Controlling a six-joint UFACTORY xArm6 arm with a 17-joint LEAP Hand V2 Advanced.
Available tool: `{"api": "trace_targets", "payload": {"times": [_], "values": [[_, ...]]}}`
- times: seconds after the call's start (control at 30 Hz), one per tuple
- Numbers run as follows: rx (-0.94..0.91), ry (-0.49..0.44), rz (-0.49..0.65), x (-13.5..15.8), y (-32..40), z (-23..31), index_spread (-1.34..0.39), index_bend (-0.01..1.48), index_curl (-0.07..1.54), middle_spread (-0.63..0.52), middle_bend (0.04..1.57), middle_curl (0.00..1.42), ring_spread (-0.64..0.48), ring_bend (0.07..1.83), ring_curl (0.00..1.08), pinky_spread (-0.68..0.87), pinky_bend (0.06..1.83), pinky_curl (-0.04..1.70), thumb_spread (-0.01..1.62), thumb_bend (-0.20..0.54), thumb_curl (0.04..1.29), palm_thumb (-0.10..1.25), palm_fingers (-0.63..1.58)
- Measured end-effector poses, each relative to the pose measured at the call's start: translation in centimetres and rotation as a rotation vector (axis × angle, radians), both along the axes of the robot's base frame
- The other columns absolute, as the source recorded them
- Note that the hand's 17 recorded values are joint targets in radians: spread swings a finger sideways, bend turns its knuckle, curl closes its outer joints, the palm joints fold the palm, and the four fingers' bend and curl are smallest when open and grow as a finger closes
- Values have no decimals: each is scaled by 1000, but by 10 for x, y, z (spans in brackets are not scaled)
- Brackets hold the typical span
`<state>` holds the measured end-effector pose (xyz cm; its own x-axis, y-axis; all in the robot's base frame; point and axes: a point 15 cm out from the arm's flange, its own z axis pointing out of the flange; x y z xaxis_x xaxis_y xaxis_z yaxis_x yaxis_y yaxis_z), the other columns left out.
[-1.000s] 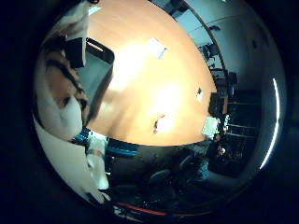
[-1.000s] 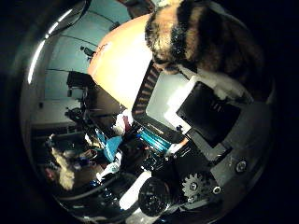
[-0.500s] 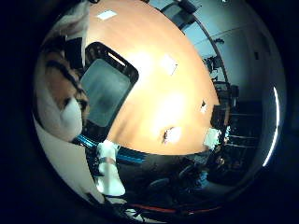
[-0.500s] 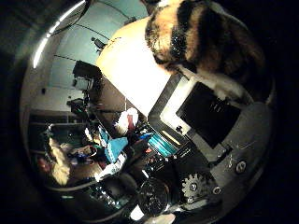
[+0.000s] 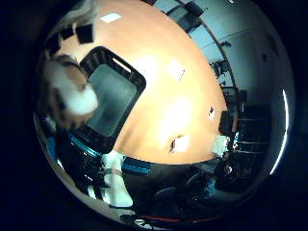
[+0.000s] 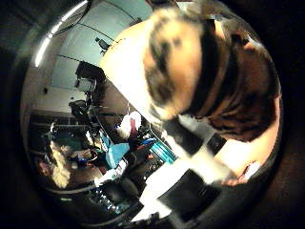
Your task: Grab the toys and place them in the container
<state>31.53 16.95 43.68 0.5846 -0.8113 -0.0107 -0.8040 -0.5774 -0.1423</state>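
A plush tiger toy [image 6: 209,81], orange with black stripes and a white muzzle, hangs blurred just off my palm. In the little finger side view the toy [image 5: 67,96] is over one end of the black container [image 5: 139,84], whose grey floor shows below it. The container stands on an orange table [image 5: 178,110]. My right hand [image 5: 115,185] is above the container; its white and black fingers [image 6: 200,160] have swung away from the toy and look straightened, so the hand appears open.
Sheets of paper [image 5: 175,70] lie on the table beyond the container, and the black tips of my fingers show near it. Office chairs [image 5: 226,122] stand along the table's far edge. A cluttered workbench [image 6: 114,152] is beside the table.
The hand has moved over the container, which now shows whole. The toy has gone from snug against the palm to blurred and farther off, and the fingers have swung away from it.
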Motion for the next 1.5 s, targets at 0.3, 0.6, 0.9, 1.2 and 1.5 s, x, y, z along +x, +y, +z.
{"api": "trace_targets", "payload": {"times": [0.3,0.6,0.9,1.2,1.5], "values": [[5,-15,23,-4,-2,7,-446,229,433,-101,412,389,16,616,341,496,545,532,1101,-26,288,456,172],[-2,-6,24,-9,-8,8,-435,174,358,-89,300,345,52,502,265,517,456,420,1081,-23,279,450,251],[-45,32,-49,-7,-92,11,-431,166,314,-87,258,340,54,474,240,508,441,366,1073,-23,275,445,281],[-84,33,-236,-6,-235,11,-421,164,296,-87,244,346,65,457,225,495,428,324,1077,-24,269,438,288],[-117,13,-417,-27,-368,0,-410,165,288,-87,239,349,71,438,217,485,421,296,1069,-24,271,435,292]]}}
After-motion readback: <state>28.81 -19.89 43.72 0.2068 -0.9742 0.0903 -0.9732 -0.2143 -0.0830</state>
